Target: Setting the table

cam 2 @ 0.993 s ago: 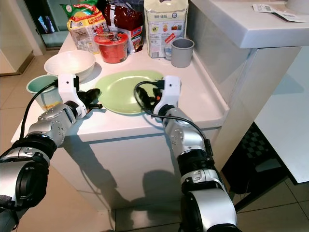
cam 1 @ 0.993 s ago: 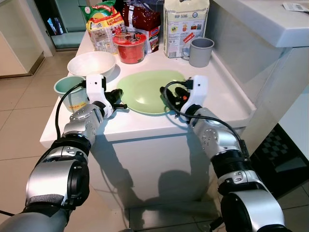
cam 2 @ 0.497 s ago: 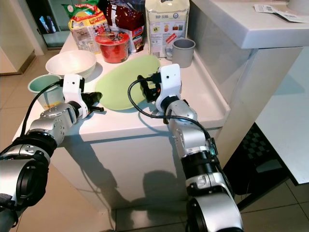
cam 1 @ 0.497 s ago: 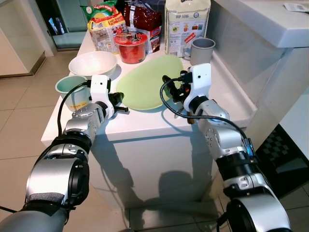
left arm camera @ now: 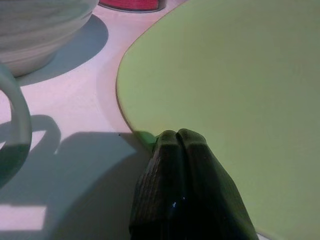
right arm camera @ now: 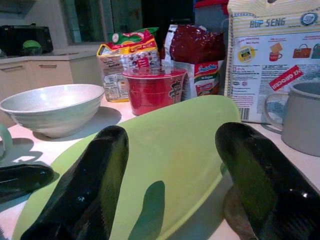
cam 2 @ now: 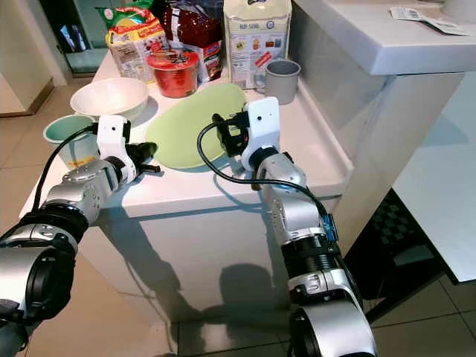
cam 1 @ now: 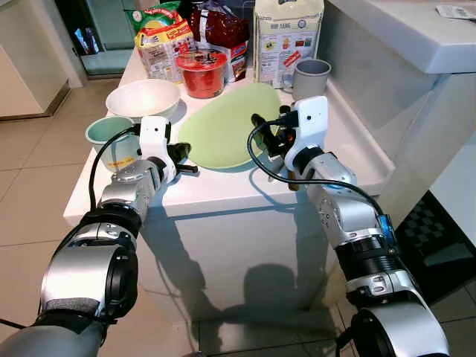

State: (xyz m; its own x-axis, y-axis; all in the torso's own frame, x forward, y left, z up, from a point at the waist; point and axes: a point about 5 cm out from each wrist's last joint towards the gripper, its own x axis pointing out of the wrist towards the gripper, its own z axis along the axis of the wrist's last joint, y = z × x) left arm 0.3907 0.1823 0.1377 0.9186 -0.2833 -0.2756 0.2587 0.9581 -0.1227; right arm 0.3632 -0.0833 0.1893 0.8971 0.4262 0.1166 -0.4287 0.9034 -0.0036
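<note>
Plate (cam 1: 227,126) tilted, near rim between gaping right tool (cam 1: 269,137); pinched-together left tool (cam 1: 186,160) touching its edge.

Bright, even indoor light from above; the white counter (cam 1: 223,190) glares softly and the robot casts a dark shadow down its near face onto the floor tiles (cam 1: 30,223); both eye views are sharp, with slight bending at the edges; in the wrist views the close black fingers (right arm camera: 85,195) are soft, with blue-tinted highlights.

White bag (right arm camera: 272,60) reads "HUP SENG" and "GROCER"
</note>
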